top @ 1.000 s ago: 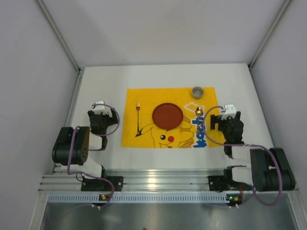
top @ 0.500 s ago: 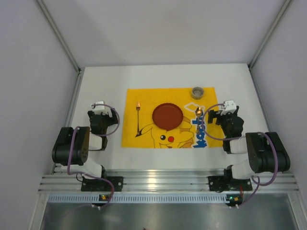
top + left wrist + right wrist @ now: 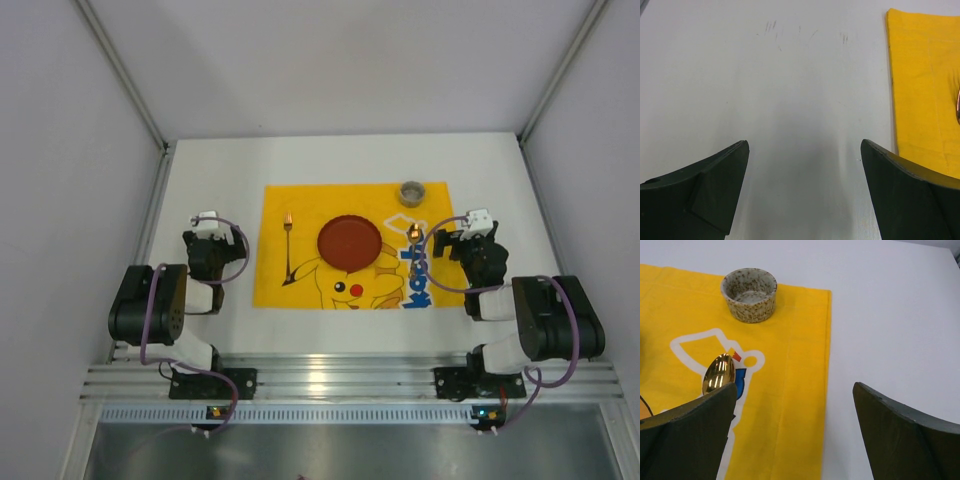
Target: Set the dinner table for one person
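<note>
1. The white bench (image 3: 790,75) fills most of the view, matte, with faint dark scuff marks (image 3: 772,27) near the top.
2. The left tool (image 3: 804,145) has its two dark fingers (image 3: 710,185) spread wide at the bottom corners, with bench surface showing between them.
3. A yellow cloth (image 3: 922,85) lies flat along the right side, its edge just beside the right finger.
4. A thin brownish sliver (image 3: 958,102) crosses the cloth at the frame edge; I cannot tell what it is.
</note>
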Motion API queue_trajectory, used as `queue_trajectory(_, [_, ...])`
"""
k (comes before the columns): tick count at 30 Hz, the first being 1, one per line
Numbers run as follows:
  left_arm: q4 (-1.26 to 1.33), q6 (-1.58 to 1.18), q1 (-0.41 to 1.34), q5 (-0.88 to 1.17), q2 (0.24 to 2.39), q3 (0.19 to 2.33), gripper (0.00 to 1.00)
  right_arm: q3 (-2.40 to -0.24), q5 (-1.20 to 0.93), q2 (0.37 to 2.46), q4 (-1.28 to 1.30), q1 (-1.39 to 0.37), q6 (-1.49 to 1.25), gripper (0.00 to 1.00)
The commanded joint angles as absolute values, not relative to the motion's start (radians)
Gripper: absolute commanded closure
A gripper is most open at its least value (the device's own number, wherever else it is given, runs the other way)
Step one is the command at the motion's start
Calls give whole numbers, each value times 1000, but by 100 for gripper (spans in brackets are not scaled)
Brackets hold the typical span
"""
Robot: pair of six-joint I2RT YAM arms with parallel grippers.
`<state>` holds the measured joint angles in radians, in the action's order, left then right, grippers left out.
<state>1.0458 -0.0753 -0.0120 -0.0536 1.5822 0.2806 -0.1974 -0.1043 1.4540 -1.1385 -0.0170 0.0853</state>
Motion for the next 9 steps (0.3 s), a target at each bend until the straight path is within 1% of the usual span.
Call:
queue_trajectory(1, [1120,-66,-11,-58,1571,302,1,-224,-133,1450,-1220,-9,77,0])
queue_trajectory(9, [1120,-67,-11,-60,1572,302,1,-221,-133,1448,-1224,-8,77,0])
